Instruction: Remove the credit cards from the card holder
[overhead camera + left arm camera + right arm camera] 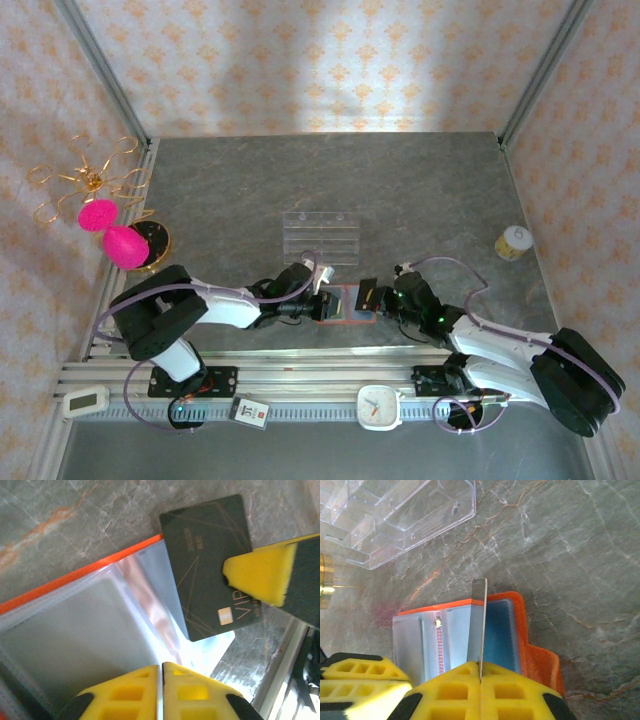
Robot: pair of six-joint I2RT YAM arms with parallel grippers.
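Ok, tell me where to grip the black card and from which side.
Grip the black card by its free long edge, coming from the side away from the card holder: that edge sticks clear of it, and the right gripper pinches it there now.

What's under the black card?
The black card covers a corner of the card holder and some grey table. Anything directly beneath it is hidden.

Peach floral-patterned walls [330, 60] close in far, left and right around a grey marbled table [250, 190]; soft light patches the far wall
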